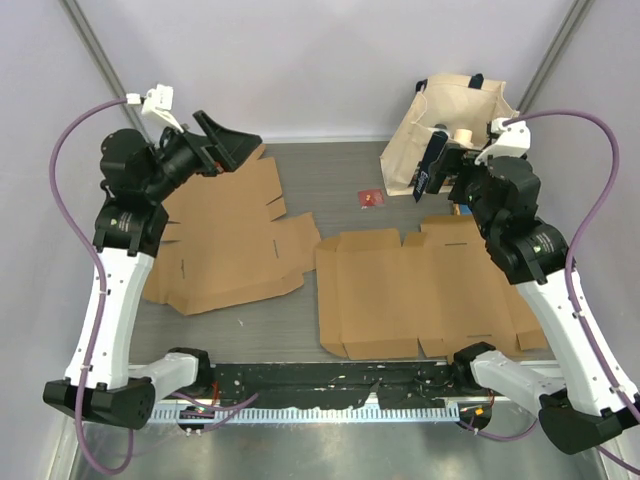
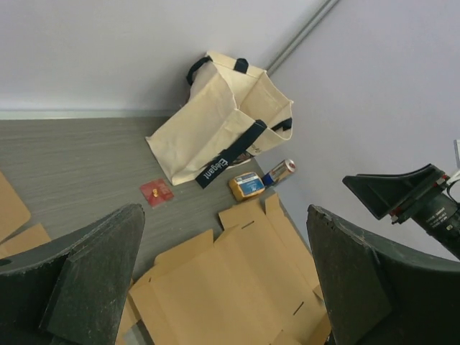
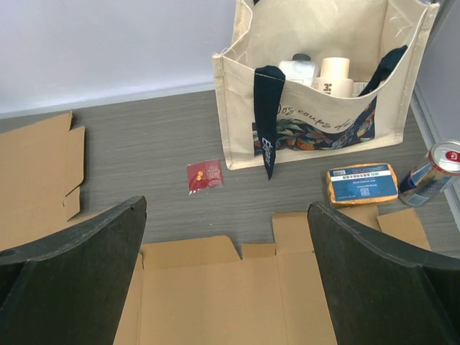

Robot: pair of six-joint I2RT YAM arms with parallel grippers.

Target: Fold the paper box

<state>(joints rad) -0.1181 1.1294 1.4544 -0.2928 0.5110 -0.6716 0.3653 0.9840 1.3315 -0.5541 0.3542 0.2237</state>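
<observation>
Brown paper box (image 1: 420,290) flat on grey table (image 1: 330,170)

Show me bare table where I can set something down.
Free: the grey tabletop between the left flat brown cardboard sheet and the cream canvas tote bag, apart from a small red packet. Crowded: the right side, under the second cardboard sheet.

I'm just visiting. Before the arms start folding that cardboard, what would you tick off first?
1. Left fingers open, holding nothing: ok.
2. Right fingers open, holding nothing: ok.
3. Right cardboard blank lying flat on the table: ok.
4. Red packet apart from that blank: ok.
5. Far flaps free of clutter: not ok; the blue-and-yellow pack and the can sit right beside them.
6. Blank's part under the right arm bare: cannot tell.
</observation>
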